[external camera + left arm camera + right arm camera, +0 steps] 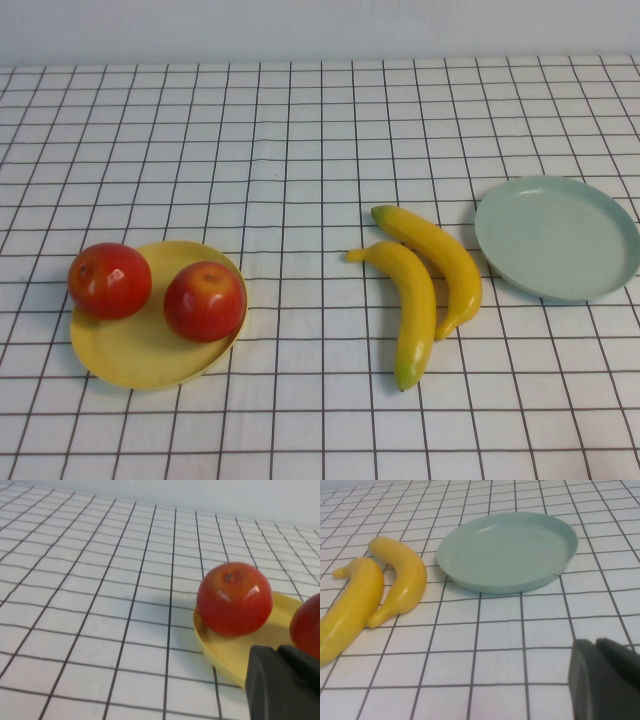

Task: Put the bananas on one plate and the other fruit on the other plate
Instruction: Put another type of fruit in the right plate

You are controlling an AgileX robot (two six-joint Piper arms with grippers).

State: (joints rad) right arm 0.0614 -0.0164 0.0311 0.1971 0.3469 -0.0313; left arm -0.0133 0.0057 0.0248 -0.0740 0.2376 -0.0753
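Two red apples (205, 300) sit on the yellow plate (130, 355), one at its left rim, one at its right. To that plate's right, well apart on the checked tablecloth (300, 150), we see two bananas (415, 300) lying side by side and touching; just beyond them rests the mint-green plate (557, 237), holding nothing. The left gripper (282, 682) hovers just beside the yellow plate, the right gripper (605, 677) near the green one. Both claws are pressed together, holding nothing.
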